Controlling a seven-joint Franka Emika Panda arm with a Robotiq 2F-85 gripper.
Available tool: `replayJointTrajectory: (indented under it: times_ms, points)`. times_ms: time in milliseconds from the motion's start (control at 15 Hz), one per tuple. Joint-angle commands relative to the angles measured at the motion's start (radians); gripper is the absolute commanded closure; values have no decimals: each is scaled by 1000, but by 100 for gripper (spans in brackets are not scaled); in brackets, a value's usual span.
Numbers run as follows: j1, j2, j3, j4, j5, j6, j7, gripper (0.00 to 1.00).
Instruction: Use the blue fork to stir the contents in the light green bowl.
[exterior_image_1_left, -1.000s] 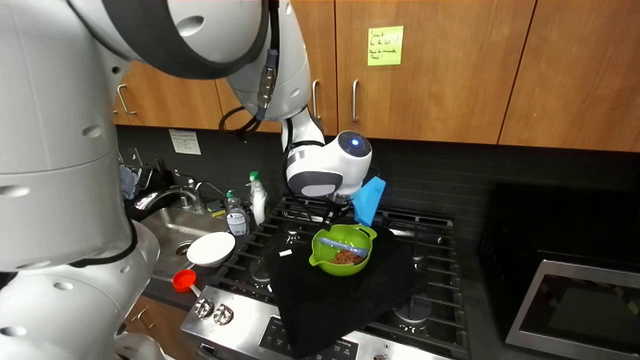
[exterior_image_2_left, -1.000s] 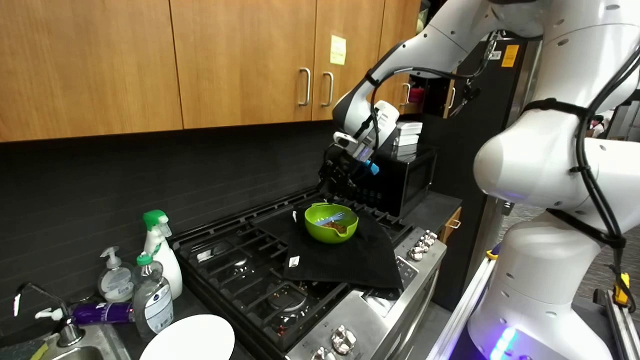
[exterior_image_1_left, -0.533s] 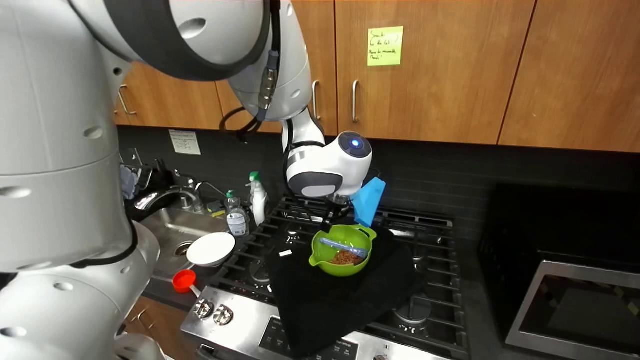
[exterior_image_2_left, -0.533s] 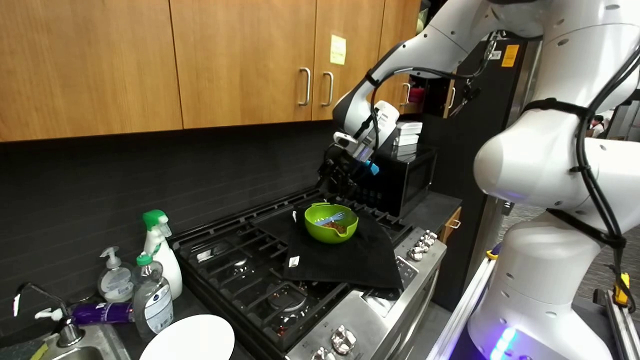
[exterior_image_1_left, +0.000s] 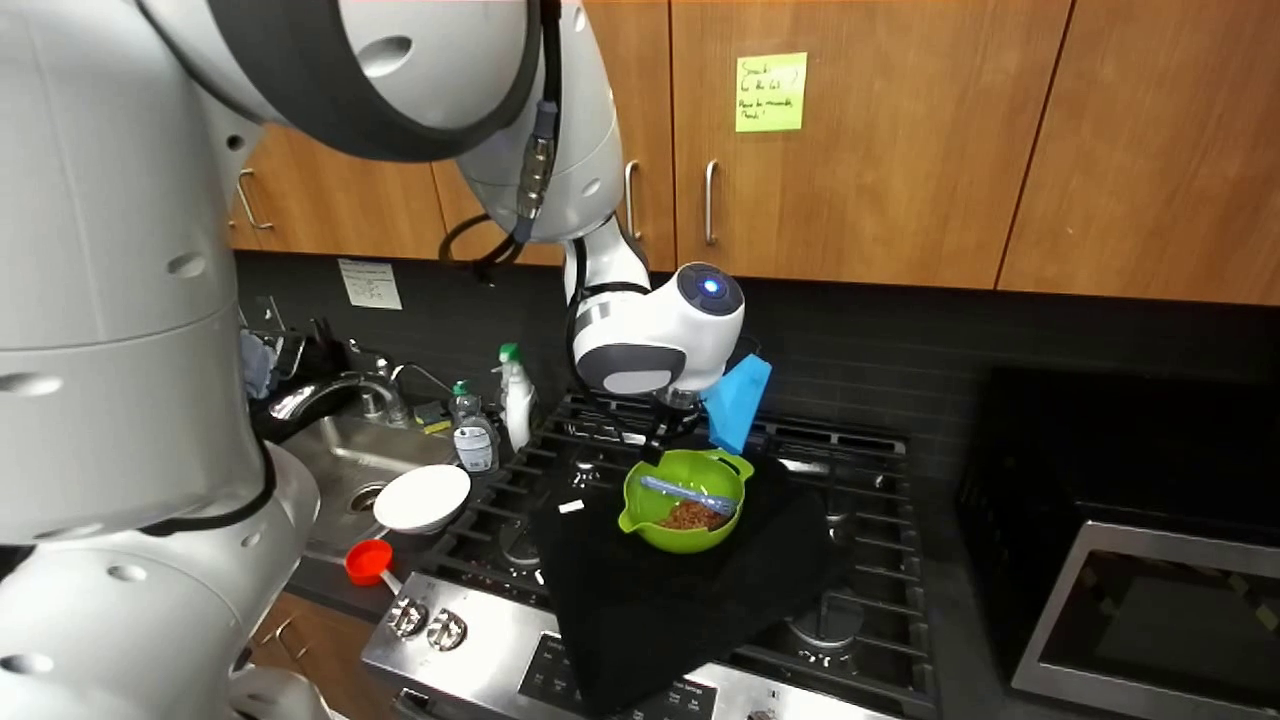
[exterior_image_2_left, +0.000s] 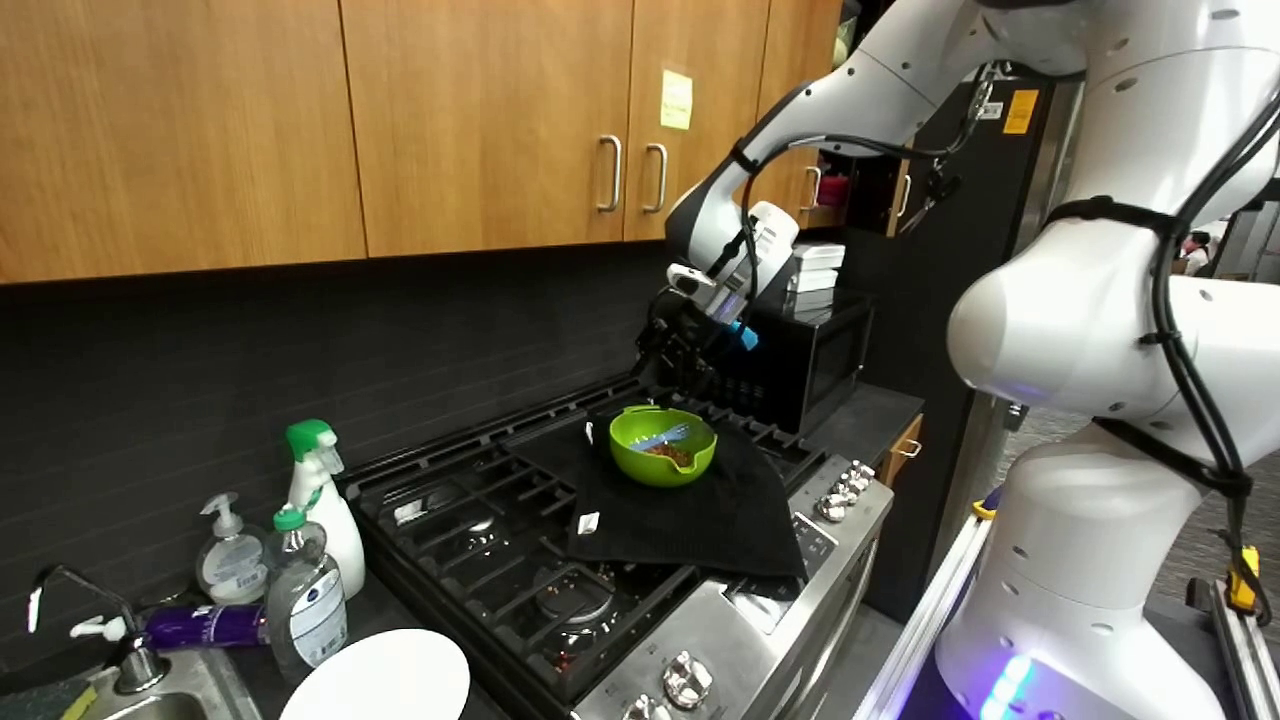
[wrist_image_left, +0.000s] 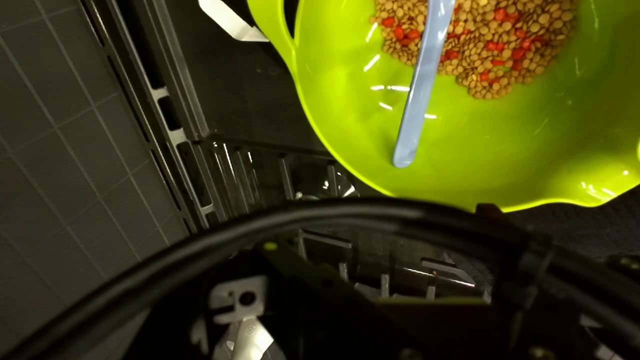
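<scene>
two things matter here, the blue fork (wrist_image_left: 420, 95) and the light green bowl (wrist_image_left: 475, 150), and neither has shifted over the last second; the claw (exterior_image_1_left: 664, 442) has barely moved either, so the change is close to nil. the bowl sits on a black cloth (exterior_image_1_left: 690, 620), below the claw and just ahead of it. inside, the fork lies loose, its handle end on the side nearest the claw and its tined head farther off, over one side of the contents (wrist_image_left: 510, 55). these are pale brown bits flecked with red, heaped toward the part of the bowl away from the claw. the claw has hold of nothing that shows; its jaws are dark against the stove (exterior_image_1_left: 480, 670) and partly behind a cable (wrist_image_left: 360, 209), so i cannot tell how far apart they stand. for the task, the stillness means that no stirring is under way: the fork is unheld and the heap has kept its shape. as i judge it, the next need is to bring the claw down over the handle and take a firm hold. the likely snag is bumping the rim and sliding the bowl on its cloth.
</scene>
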Motion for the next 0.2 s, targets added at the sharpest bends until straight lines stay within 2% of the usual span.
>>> replayJointTrajectory:
  times_ms: [0,133]
  points:
    - [0,0,0,0,0,0,0,11]
    - [0,0,0,0,0,0,0,11]
